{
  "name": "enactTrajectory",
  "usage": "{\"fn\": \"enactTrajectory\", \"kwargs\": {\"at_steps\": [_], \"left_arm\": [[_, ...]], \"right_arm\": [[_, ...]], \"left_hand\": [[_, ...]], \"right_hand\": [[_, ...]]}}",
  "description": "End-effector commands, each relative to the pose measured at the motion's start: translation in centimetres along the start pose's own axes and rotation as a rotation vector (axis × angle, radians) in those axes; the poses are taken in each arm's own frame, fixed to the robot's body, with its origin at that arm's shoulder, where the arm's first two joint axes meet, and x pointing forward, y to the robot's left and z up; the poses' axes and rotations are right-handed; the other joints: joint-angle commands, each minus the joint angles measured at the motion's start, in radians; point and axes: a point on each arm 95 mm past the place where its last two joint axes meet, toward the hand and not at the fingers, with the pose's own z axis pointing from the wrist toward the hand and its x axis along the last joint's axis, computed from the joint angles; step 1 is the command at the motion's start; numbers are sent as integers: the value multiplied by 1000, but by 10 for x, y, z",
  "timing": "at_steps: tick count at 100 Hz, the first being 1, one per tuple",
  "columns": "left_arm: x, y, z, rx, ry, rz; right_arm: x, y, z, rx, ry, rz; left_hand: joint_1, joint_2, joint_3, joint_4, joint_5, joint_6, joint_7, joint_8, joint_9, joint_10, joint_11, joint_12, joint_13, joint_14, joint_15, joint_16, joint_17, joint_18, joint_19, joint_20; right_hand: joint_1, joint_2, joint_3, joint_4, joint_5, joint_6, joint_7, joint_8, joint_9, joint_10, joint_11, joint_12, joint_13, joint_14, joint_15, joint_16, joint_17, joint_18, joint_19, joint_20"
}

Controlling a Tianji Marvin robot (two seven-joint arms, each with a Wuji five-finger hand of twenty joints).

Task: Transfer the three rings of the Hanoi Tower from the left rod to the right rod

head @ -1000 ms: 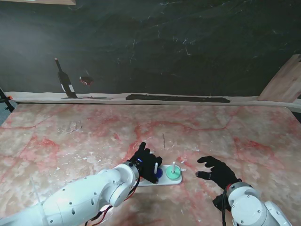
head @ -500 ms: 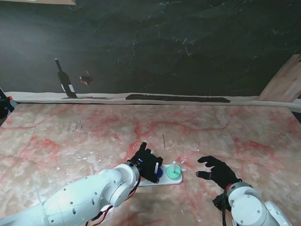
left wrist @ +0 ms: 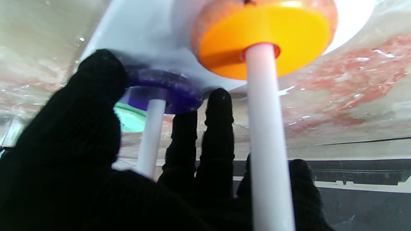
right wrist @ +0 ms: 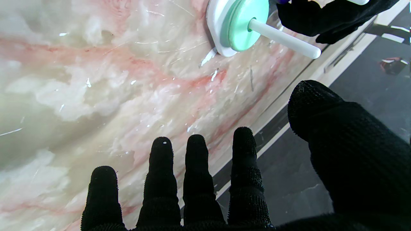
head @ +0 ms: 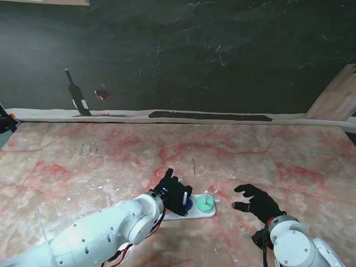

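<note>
Pink-veined marble table fills the lower two thirds of the stand view, with a dark wall across the upper part. Low and slightly right of centre in that frame lies the white base of the tower, carrying three white rods.

Purple ring sits on the middle rod, resting low near the base. My left hand is over the left end of the base in the stand view. In the left wrist view my thumb presses against one edge of the purple ring, and two fingertips lie at its opposite edge, so the ring is bracketed between thumb and fingers. Contact on the finger side looks close, but a firm clamp cannot be confirmed; the ring is not lifted.

Orange ring lies at the foot of the left rod, which runs through the wrist view between my fingers, just beside the ring finger. It is hidden by my hand in the stand view.

Green ring rests on the right rod, at the right end of the base, free of either hand. In the right wrist view it appears at the upper centre of the frame.

My right hand is right of the base in the stand view, well apart from it, palm toward the table, with fingers spread and holding nothing.
</note>
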Motion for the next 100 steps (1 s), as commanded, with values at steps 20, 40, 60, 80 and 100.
{"fn": "enactTrajectory", "kwargs": {"at_steps": [20,40,60,80,100], "left_arm": [[-8,18,-6,-49,-9,0],[-9,10,-8,-44,-5,-3],[-9,3,-10,-38,4,5],[-9,-5,-11,-40,17,11],[-9,-12,-11,-37,25,19]], "right_arm": [[0,-4,-1,6,3,6],[-1,-4,-1,8,6,12],[-1,-3,-1,9,8,15],[-1,-3,-1,9,8,17],[-1,-3,-1,10,8,17]], "left_hand": [[153,-1,225,149,27,-34,40,9,21,-21,-12,19,13,-4,9,9,-13,-4,10,16],[147,1,228,151,28,-32,38,7,18,-19,-13,13,15,0,7,9,-12,-3,14,13],[141,2,230,152,33,-30,36,6,16,-18,-11,7,21,0,6,9,-11,-1,18,8],[133,7,232,154,33,-27,27,1,14,-12,-20,-11,24,2,5,10,-8,1,27,5],[129,10,232,157,35,-27,23,-2,13,-10,-22,-24,27,2,5,10,-7,2,38,1]], "right_hand": [[7,2,-3,32,-21,3,17,-12,21,3,11,11,19,5,7,10,2,-7,29,5],[6,1,-3,32,-22,2,17,-12,22,3,10,11,21,5,8,11,1,-8,31,2],[6,2,-2,32,-23,3,17,-13,21,3,10,11,21,5,8,11,1,-6,33,-1],[5,1,-3,32,-23,3,17,-14,21,4,10,11,20,5,7,11,1,-6,35,-3],[6,-1,-3,32,-23,4,17,-14,21,5,9,11,21,5,7,11,1,-6,36,-6]]}}
